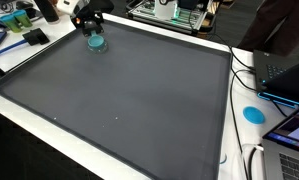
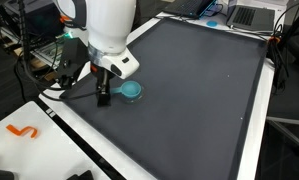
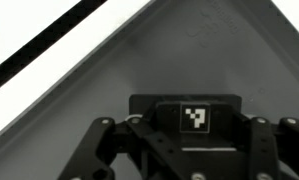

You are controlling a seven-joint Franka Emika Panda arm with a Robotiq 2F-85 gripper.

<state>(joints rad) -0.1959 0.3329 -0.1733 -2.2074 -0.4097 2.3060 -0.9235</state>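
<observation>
fingers (image 2: pixel 103 96): opening unclear | beside teal dish (image 2: pixel 132 91) | dark mat (image 1: pixel 139 100) on white table (image 2: pixel 84 150) | laptop (image 1: pixel 287 72) nearby

The dish (image 2: pixel 133 91) sits on the mat (image 2: pixel 194 115) near its corner — the pincer (image 2: pixel 103 96) just beside it.
</observation>
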